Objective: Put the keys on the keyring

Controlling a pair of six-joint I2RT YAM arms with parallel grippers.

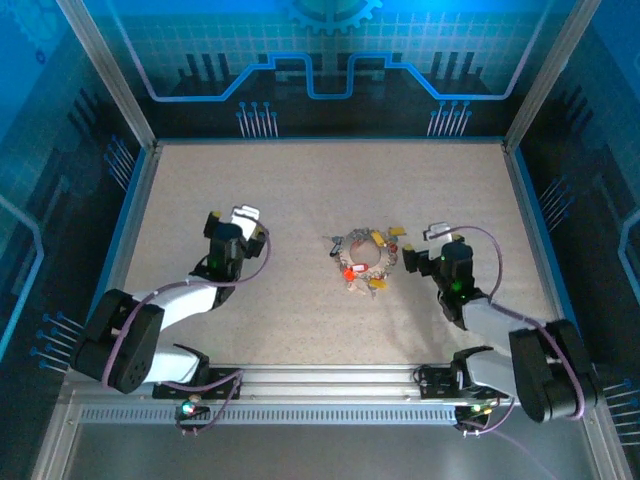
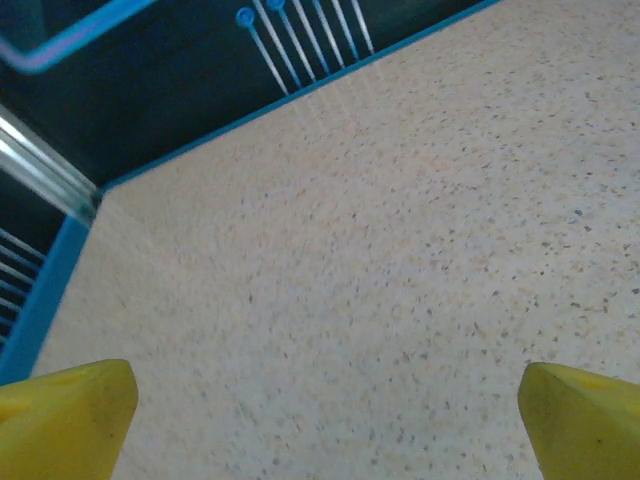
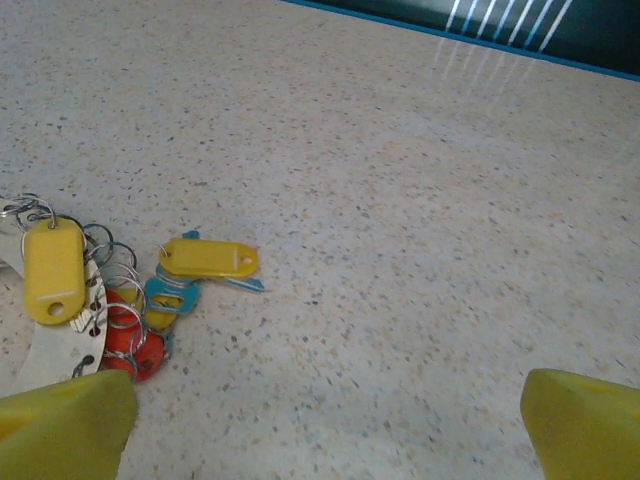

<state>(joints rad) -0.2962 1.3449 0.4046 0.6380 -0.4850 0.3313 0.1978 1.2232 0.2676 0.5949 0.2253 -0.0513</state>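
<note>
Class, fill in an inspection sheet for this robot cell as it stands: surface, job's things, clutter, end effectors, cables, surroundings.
Surface: speckled beige table, flat.
Job's things: keyring mid-table between the arms; keys with yellow and red tags bunched at it; which are threaded cannot be told.
Clutter: nothing seen.
End effectors: left end effector open over bare table; right end effector open, beside the bunch, holding nothing.
Cables: purple cables run along both arms.
Surroundings: blue-lit enclosure walls.
</note>
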